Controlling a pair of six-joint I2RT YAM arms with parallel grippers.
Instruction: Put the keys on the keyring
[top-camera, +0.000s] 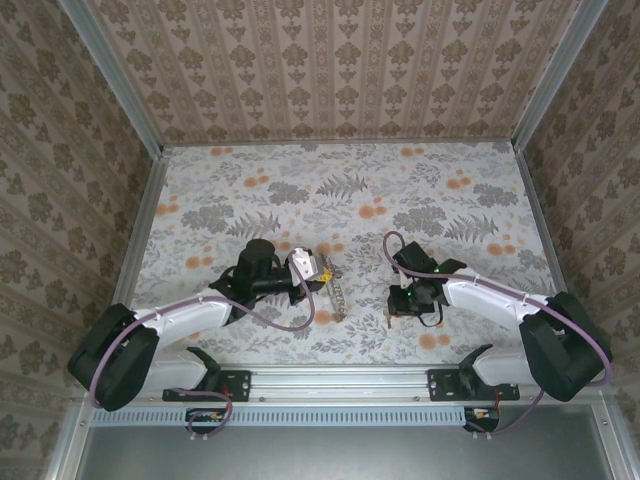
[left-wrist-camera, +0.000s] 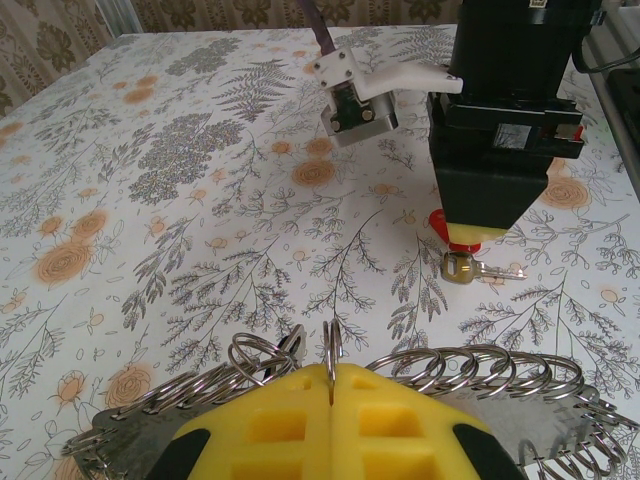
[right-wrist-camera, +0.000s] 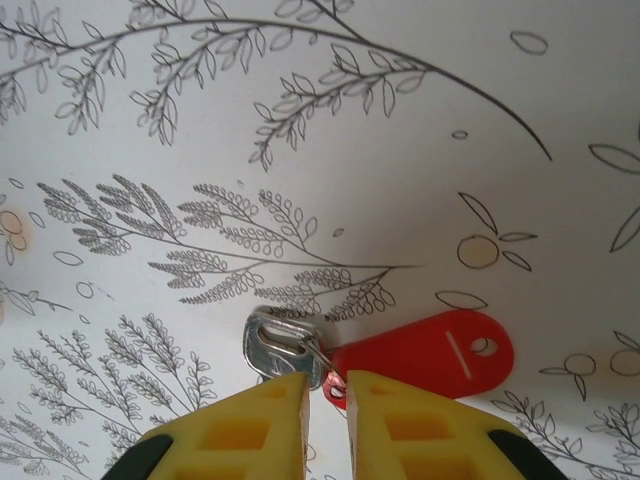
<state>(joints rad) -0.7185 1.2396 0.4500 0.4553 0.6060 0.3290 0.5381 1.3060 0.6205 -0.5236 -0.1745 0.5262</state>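
Across the floral worktop, the keyring is clamped in the fully closed left end effector, while the keys, silver beside red, are seen just beyond the right end effector, their link not yet gripped between its barely parted tips.

Soft, even light from above on the tabletop; shadows under the arms faint, with blurred edges; top view slightly grainy; the left fingers and right fingers, close to their lenses, look a little soft; the tabletop print beyond them stays sharp.
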